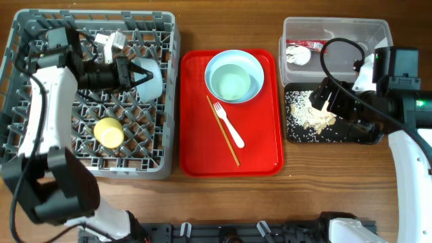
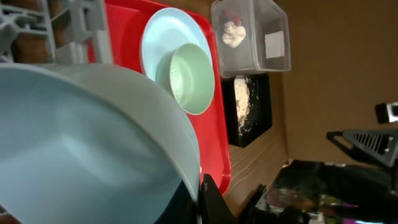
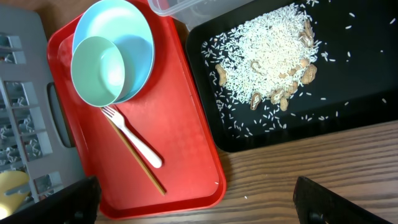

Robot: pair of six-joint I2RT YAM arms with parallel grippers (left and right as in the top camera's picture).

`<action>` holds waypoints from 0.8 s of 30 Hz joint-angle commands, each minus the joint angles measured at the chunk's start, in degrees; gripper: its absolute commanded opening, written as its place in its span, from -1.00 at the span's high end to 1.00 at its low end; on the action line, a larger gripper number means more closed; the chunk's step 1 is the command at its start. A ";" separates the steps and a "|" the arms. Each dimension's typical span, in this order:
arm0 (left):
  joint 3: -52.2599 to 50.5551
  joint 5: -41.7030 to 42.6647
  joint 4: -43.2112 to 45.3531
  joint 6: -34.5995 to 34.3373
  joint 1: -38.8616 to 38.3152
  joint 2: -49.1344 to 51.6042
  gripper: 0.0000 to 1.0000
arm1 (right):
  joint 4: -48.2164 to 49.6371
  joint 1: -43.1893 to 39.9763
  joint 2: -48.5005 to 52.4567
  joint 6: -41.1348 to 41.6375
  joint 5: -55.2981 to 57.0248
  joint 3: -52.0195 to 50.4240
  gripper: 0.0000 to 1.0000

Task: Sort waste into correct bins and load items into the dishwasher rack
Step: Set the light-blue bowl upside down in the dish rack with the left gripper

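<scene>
- Left tool (image 1: 137, 73) is shut tight on the rim of a pale mint round bowl (image 1: 147, 79). It holds the bowl tipped on its side over the big grey plastic rack with pegs (image 1: 145, 152).
- Step in hand, I think: putting this bowl into the rack. Next, the bowl must go down between the pegs so it stands. Then the tool must let go.
- The bowl looks smooth and thin, with nothing inside. In the left wrist view it fills most of the picture.
- Right tool (image 3: 193, 202) is spread wide and holds nothing. It hangs over the flat black tray (image 3: 373, 93), where white rice scraps (image 3: 267, 56) lie in a heap.
- A small yellow cup (image 1: 108, 132) is already in the rack.
- Left to load: a second mint bowl (image 1: 233, 84) sitting in a pale blue round plate (image 1: 256, 67), a white plastic fork (image 1: 229, 126) and a thin wooden chopstick (image 1: 223, 131). All are on the red serving tray (image 1: 260, 152).
- A crumpled white paper wad (image 1: 297, 57) and a small red sauce packet (image 1: 307, 45) lie in the clear plastic tub (image 1: 351, 30).
</scene>
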 commanded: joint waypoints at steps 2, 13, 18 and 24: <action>0.81 3.08 -0.90 1.60 3.32 4.52 0.92 | 0.02 -0.09 -0.61 -0.85 -0.46 0.59 -1.00; 0.79 -12.81 -8.72 1.11 12.44 6.51 0.76 | 0.24 -0.09 -0.61 -0.76 -0.48 0.59 -1.00; 0.81 -16.39 -10.75 1.05 16.87 6.49 -0.98 | 0.24 -0.09 -0.61 -0.79 -0.48 0.59 -1.00; 0.81 -13.42 -11.10 -0.79 19.41 4.83 -1.00 | 0.24 -0.09 -0.61 -0.79 -0.48 0.59 -0.99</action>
